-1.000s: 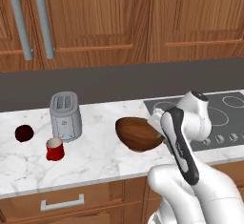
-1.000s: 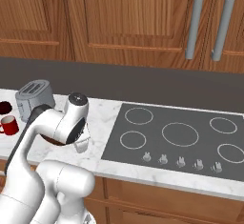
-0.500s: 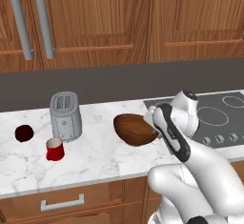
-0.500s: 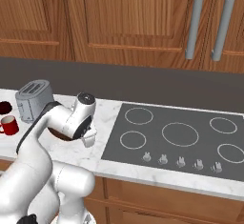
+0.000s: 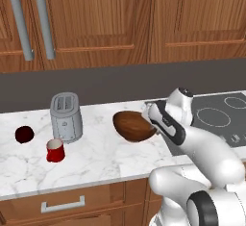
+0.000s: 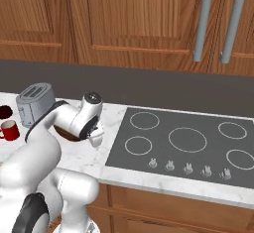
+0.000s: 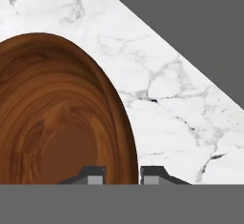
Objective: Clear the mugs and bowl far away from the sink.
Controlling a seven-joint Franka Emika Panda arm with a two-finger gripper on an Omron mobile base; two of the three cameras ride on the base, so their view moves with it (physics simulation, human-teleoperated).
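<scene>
Since the earlier frame my arm is reaching further left, moving the bowl (image 5: 133, 126) toward the back of the counter. The jaws are straddling its rim, closed on it. The bowl is held in my jaws between toaster (image 5: 66, 117) and stovetop (image 6: 183, 140).

The bowl (image 7: 57, 118) is glossy brown wood with darker grain rings curling through its inside. The counter (image 5: 101, 157) is white marble veined in grey (a few veins near black). One mug (image 5: 55, 151) is bright red with a pale inside, the other mug (image 5: 24, 134) dark maroon. The toaster (image 5: 66, 117) is silver-grey. The stovetop (image 6: 183, 145) is dark grey with pale rings. The cabinets (image 5: 120, 23) are reddish-brown wood.
</scene>
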